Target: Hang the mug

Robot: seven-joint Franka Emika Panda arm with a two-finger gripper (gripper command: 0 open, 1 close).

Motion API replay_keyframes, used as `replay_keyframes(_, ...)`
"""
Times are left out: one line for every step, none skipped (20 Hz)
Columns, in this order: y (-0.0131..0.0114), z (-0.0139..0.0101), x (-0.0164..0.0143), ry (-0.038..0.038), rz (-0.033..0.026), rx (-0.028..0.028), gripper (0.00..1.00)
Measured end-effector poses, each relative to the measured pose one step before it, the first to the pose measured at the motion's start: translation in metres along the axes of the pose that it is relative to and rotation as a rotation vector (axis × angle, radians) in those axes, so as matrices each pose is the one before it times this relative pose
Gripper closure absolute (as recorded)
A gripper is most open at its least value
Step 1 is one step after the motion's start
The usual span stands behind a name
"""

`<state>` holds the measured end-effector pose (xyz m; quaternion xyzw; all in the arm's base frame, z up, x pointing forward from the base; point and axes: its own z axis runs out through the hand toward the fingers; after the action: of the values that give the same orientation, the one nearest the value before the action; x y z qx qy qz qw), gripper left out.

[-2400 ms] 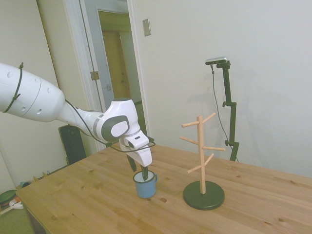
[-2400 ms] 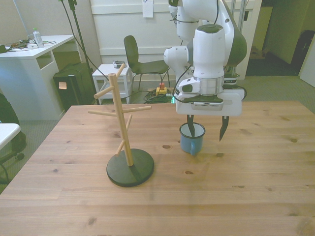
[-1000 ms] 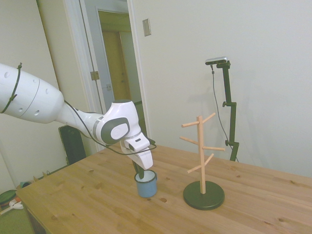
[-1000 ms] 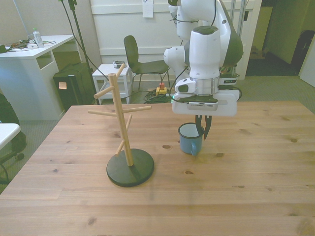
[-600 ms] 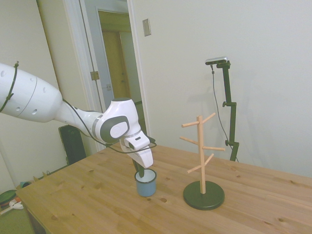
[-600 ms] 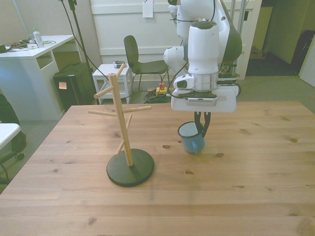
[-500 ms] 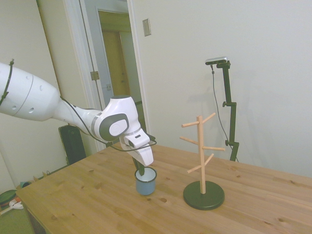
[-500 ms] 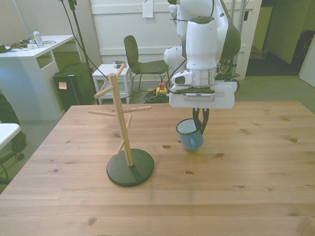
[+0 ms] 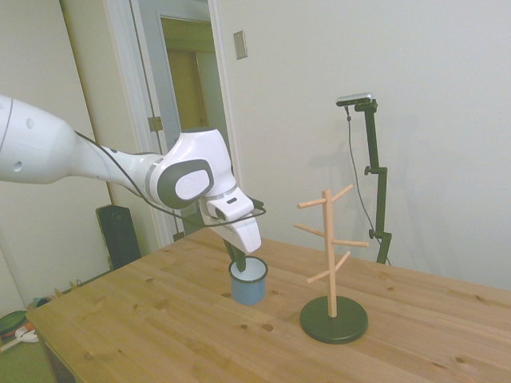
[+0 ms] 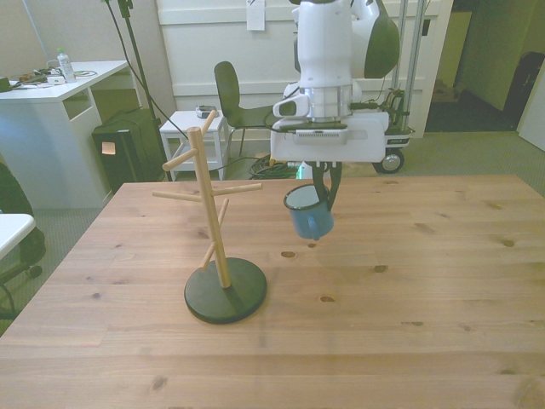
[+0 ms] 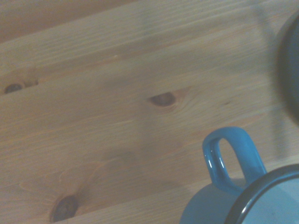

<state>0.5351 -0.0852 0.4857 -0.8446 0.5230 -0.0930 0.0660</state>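
The mug (image 10: 306, 216), light blue with a dark rim and white inside, hangs in the air a little above the wooden table (image 10: 426, 298). My gripper (image 10: 323, 191) is shut on the mug's rim, one finger inside and one outside. In the side view the mug (image 9: 248, 282) is held tilted under the gripper (image 9: 239, 262), to the left of the wooden peg stand (image 9: 329, 254). The front view shows the peg stand (image 10: 212, 213) on its dark round base, to the front view's left of the mug. The wrist view catches the mug's loop handle (image 11: 232, 157) over bare wood.
The stand's dark base (image 9: 334, 320) sits on the table to the right of the mug in the side view. Behind the table in the front view are a dark chair (image 10: 241, 100), a white desk (image 10: 51, 89) and a black bin (image 10: 128, 146).
The gripper went from open around the mug's rim to shut on it. It then lifted the mug off the table and carried it toward the peg stand.
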Motion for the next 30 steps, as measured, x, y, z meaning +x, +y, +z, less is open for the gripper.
replay_keyframes(0.00295, -0.00928, 0.00557, 0.00402, 0.00134, 0.00469, 1.0)
replay_keyframes(0.00247, -0.00874, 0.00506, 0.00248, -0.00163, 0.00308, 1.0)
replay_keyframes(0.00134, -0.00797, 0.00386, 0.00428, -0.00063, 0.00553, 1.0)
replay_keyframes(0.00072, -0.00793, 0.00324, 0.00344, 0.00016, 0.00443, 1.0)
replay_keyframes(0.00033, -0.00706, 0.00276, 0.00254, 0.00129, 0.00372, 1.0)
replay_keyframes(-0.00023, -0.00718, 0.00278, 0.00311, 0.0015, 0.00403, 1.0)
replay_keyframes(0.00024, -0.0067, 0.00311, 0.00114, 0.0019, 0.00191, 1.0)
replay_keyframes(0.00011, -0.00726, 0.00417, 0.00086, 0.00131, 0.00264, 1.0)
replay_keyframes(0.00037, -0.0068, 0.00433, 0.00221, 0.00057, 0.00355, 1.0)
replay_keyframes(0.00126, -0.00601, 0.00474, 0.0013, 0.00196, 0.00157, 1.0)
replay_keyframes(0.0016, -0.00605, 0.00516, 0.00123, 0.0033, 0.00282, 1.0)
replay_keyframes(0.00192, -0.00515, 0.00513, 0.00084, 0.0042, 0.00289, 1.0)
replay_keyframes(0.00207, -0.00462, 0.00533, 0.00112, 0.00427, 0.00102, 1.0)
replay_keyframes(0.00213, -0.00348, 0.00543, 0.0001, 0.00297, 0.00177, 1.0)
replay_keyframes(0.00133, -0.0032, 0.00552, -0.00109, 0.00277, 0.00202, 1.0)
replay_keyframes(0.0006, -0.00252, 0.00573, -0.00029, 0.00328, 0.00341, 1.0)
replay_keyframes(-0.00085, -0.00125, 0.00426, -0.00174, 0.00315, 0.00399, 1.0)
replay_keyframes(-0.00121, -0.00071, 0.00315, -0.0017, 0.0024, 0.00085, 1.0)
replay_keyframes(-0.00194, -0.00003, 0.0031, -0.00193, 0.00224, -0.00119, 1.0)
replay_keyframes(-0.00232, -0.00075, 0.00279, 0.00073, 0.00138, 0.00143, 1.0)
replay_keyframes(-0.00246, 0.00011, 0.00266, -0.00037, 0.00117, -0.00066, 1.0)
replay_keyframes(-0.00246, -0.00052, 0.00249, -0.00078, 0.00126, -0.00024, 1.0)
replay_keyframes(-0.00198, -0.00046, 0.00227, -0.00009, 0.00108, -0.00038, 1.0)
replay_keyframes(-0.00192, -0.00092, 0.00281, 0.00211, 0.00126, 0.00074, 1.0)
replay_keyframes(-0.00111, -0.00103, 0.00244, 0.00137, 0.001, 0.00031, 1.0)
replay_keyframes(-0.00066, -0.00134, 0.00245, -0.00058, 0.00009, -0.00128, 1.0)
replay_keyframes(-0.00011, -0.00103, 0.00215, -0.00043, 0.00017, -0.00047, 1.0)
replay_keyframes(0.00008, -0.00124, 0.0018, 0.00174, -0.00015, 0.00108, 1.0)
replay_keyframes(0.00007, -0.00114, 0.00143, 0.00125, -0.00082, 0.00045, 1.0)
replay_keyframes(-0.00012, -0.00073, 0.00057, 0.00026, -0.00082, -0.00013, 1.0)
